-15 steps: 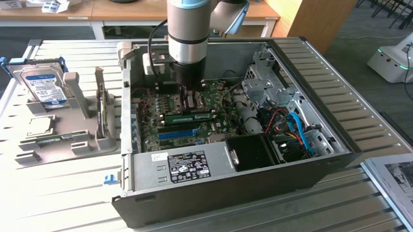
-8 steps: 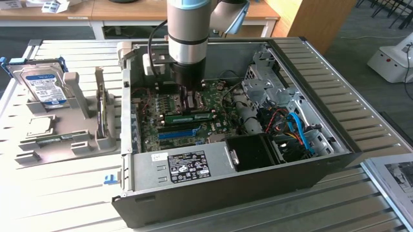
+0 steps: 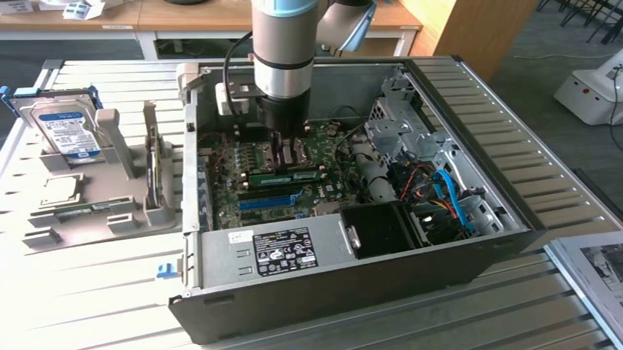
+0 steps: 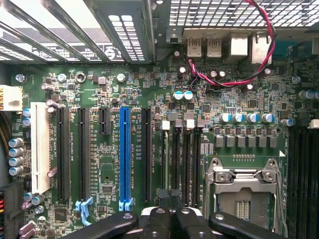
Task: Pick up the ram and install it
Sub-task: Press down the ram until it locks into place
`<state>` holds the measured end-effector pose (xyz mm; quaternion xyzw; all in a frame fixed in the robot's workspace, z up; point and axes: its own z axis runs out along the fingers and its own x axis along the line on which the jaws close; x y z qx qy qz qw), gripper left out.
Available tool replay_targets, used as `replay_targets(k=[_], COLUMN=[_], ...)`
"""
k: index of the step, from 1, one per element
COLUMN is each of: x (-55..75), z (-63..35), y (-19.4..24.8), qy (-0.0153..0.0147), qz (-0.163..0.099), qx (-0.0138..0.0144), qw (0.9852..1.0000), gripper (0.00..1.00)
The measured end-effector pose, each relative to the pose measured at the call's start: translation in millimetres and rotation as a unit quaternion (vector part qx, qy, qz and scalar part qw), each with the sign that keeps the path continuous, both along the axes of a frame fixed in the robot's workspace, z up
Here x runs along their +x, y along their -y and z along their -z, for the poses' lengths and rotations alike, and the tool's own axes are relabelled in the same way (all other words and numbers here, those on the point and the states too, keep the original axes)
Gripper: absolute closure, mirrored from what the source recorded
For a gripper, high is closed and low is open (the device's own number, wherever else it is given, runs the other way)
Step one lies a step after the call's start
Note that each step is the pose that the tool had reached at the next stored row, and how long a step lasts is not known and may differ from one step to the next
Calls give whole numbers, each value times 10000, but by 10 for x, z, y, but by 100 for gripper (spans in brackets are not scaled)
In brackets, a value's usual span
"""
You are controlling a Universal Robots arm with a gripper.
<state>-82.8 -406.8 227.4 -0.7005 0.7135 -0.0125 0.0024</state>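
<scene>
Grey holder rack (image 3: 107, 204) sits on slatted table (image 3: 87, 292), at exterior view's left of open computer case (image 3: 506, 219); rack holds upright hard drive (image 3: 66, 131) with blue-white label. Case contains motherboard (image 3: 273, 189), blue slot (image 3: 265, 202), power supply (image 3: 282, 251) at near wall, black fan shroud (image 3: 380, 230), blue cables (image 3: 453, 200) toward exterior view's right. Ram (image 3: 284, 176), green stick, lies seated across motherboard inside case, directly beneath gripper (image 3: 282, 157). Gripper lowered into case, jaws closed, tips at ram's top edge; whether they pinch it cannot be told. Wrist view: gripper (image 4: 169, 219) above motherboard (image 4: 99, 164), blue slot (image 4: 124, 154).
</scene>
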Motion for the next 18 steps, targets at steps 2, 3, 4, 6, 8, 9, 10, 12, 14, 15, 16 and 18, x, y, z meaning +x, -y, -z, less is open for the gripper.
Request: replay_targets(k=[2,3,4,6,8,9,10,12,14,15,16,18], x=[0,0,0,0,0,0,0,0,0,0,0,0], z=[0,1,2,6,12,15,17,22,27,29,30,32], y=[0,0,0,0,0,0,0,0,0,0,0,0], qy=[0,1,1,1,1,1,0,0,0,0,0,1], qz=[0,0,0,0,0,0,0,0,0,0,0,0], qx=[0,1,1,1,1,1,1,0,0,0,0,1], qw=[10000,10000,10000,10000,10000,10000,10000,10000,10000,10000,10000,10000], gripper=[90,90,90,90,90,90,90,90,90,90,90,90])
